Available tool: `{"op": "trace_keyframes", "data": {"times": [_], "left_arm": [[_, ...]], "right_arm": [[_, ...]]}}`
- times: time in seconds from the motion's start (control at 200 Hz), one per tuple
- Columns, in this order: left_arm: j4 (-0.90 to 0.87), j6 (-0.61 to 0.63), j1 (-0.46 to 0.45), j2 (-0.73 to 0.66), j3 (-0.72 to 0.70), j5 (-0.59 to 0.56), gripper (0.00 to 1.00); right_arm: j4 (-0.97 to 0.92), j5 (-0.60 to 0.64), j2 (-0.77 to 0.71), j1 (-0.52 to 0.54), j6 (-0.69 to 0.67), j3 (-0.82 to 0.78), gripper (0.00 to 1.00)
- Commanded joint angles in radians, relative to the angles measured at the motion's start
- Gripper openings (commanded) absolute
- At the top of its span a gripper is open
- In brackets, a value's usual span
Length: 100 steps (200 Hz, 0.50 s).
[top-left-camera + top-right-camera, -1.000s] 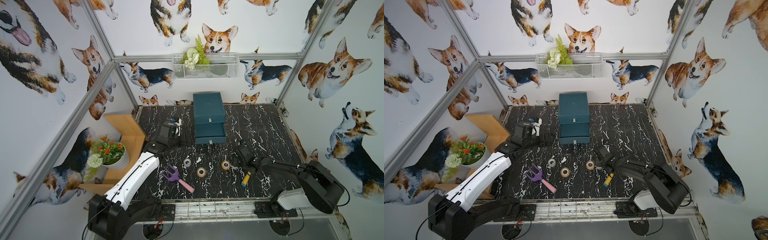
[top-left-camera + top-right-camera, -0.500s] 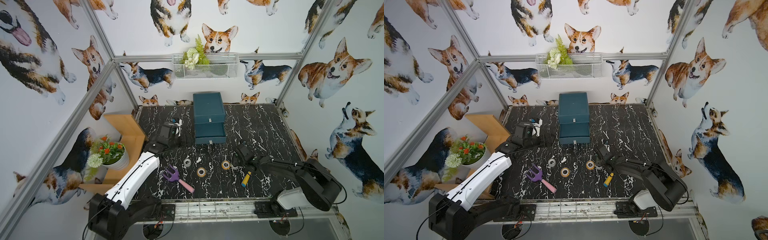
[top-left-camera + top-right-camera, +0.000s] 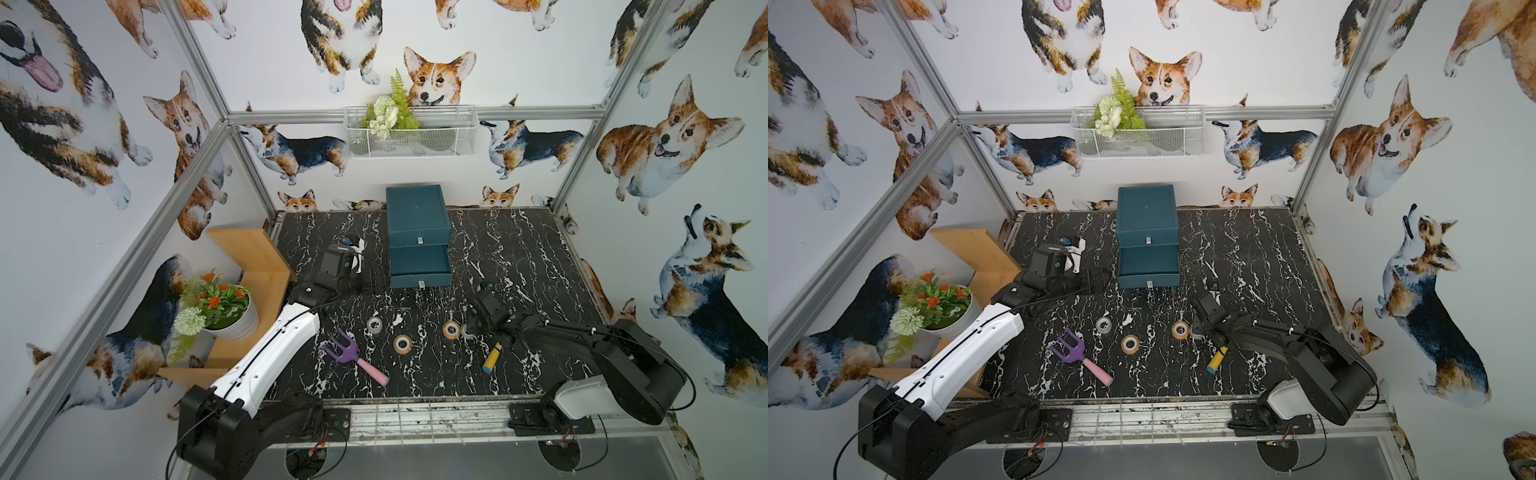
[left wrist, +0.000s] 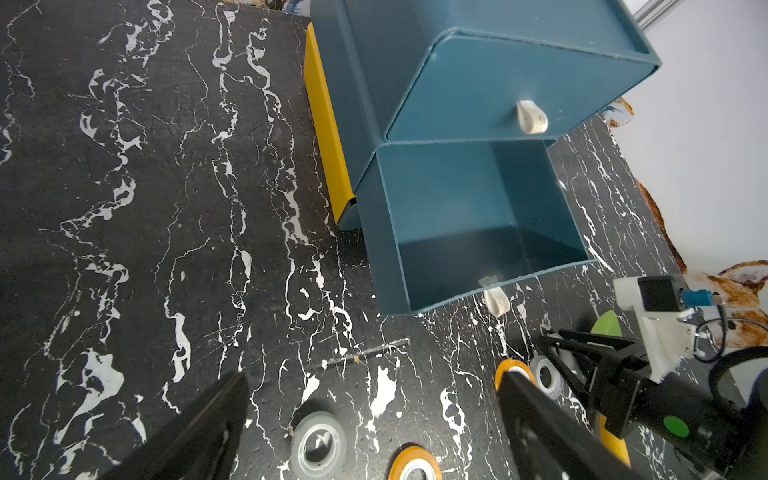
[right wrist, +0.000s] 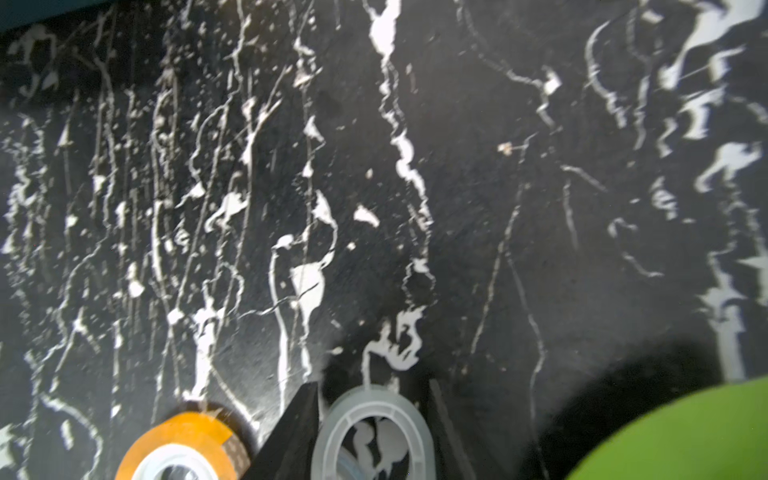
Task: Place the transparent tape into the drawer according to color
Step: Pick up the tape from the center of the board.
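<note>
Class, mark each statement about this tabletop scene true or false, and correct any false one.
1. The lower drawer of the teal cabinet is pulled out. True.
2. The purple rake lies inside that drawer. False: it lies on the table.
3. The right gripper has its jaws either side of a clear tape roll. True.
4. The left gripper grips an orange roll. False: its jaws stand open, holding nothing.
5. Two orange tape rolls lie on the table. True.
</note>
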Motion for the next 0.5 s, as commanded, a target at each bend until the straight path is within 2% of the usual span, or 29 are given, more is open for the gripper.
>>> {"op": "trace_keyframes", "data": {"times": [0.0,0.195,0.495], "left_arm": [[0.014,0.006,0.0,0.0,-0.001,0.005,1.0],[0.015,0.006,0.0,0.001,-0.002,0.009,0.99],[0.016,0.006,0.0,0.004,-0.001,0.011,0.99]], "right_arm": [[-0.019,0.007,-0.003,-0.001,-0.009,0.029,0.39],[-0.044,0.022,-0.027,-0.003,-0.032,0.089,0.37],[-0.123,0.024,-0.18,0.001,-0.092,0.238,0.35]]}}
